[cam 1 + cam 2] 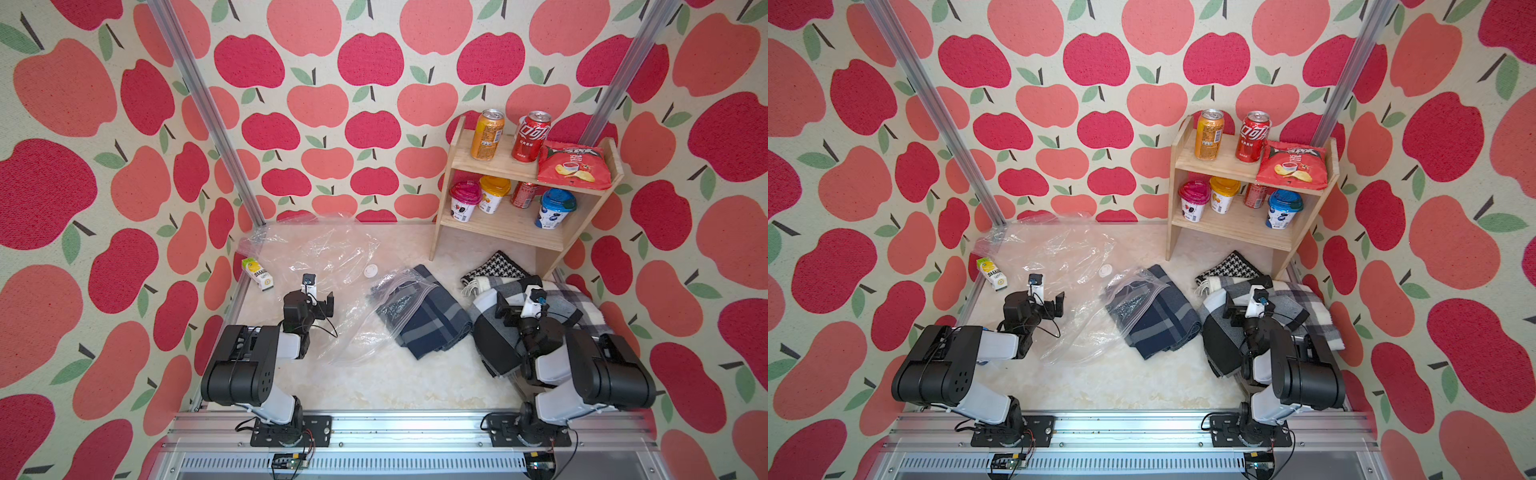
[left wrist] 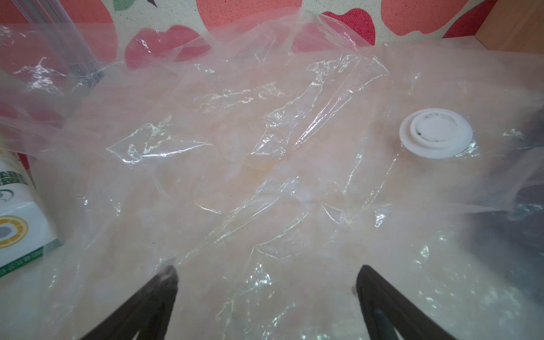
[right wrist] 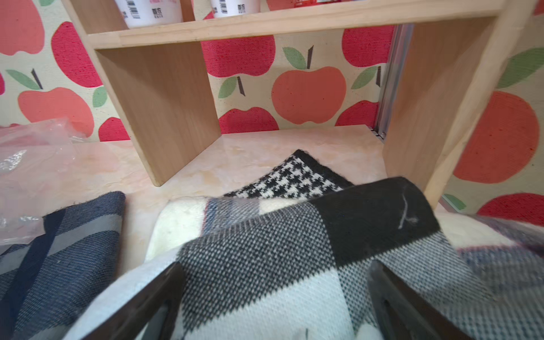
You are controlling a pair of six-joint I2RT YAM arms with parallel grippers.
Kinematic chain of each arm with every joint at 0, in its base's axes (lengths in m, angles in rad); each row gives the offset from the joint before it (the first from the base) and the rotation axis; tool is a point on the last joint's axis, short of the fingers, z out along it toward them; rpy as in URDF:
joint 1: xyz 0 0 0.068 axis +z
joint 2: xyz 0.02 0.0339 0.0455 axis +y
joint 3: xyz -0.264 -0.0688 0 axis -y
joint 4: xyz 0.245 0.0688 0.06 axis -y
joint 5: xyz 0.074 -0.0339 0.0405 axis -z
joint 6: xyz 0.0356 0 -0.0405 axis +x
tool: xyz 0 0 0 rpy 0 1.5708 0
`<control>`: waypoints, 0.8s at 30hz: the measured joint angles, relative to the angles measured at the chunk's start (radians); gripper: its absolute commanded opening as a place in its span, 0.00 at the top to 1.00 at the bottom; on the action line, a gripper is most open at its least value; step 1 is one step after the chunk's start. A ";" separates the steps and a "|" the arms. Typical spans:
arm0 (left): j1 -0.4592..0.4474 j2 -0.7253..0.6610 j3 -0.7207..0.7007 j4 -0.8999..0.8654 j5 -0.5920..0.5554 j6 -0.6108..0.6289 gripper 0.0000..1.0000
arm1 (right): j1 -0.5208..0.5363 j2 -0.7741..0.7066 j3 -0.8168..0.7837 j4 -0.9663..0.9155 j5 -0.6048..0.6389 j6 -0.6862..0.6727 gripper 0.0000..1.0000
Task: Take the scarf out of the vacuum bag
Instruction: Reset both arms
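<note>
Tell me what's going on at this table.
Two robot arms are working on getting a scarf out of the clear vacuum bag. The navy plaid scarf lies mostly outside it, with one end under the bag's plastic. The left gripper is open over the bag, holding nothing. The right gripper is open over a pile of black-and-white scarves, also empty.

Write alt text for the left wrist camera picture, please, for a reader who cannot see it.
A crinkly transparent vacuum bag lies spread out, its round white valve cap facing up. The left gripper is open over the plastic, holding nothing; a white carton sits at the bag's edge.
</note>
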 measured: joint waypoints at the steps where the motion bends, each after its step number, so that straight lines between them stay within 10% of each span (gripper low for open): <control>1: 0.008 0.000 0.013 -0.005 0.007 0.000 0.02 | 0.013 0.005 0.023 -0.017 0.000 -0.006 0.00; 9: 0.026 0.000 0.037 -0.016 0.031 0.000 0.03 | 0.064 -0.008 0.234 -0.324 0.117 -0.009 0.00; 24: 0.026 0.000 0.037 -0.031 0.036 0.000 0.02 | 0.090 -0.016 0.232 -0.359 0.167 -0.032 0.00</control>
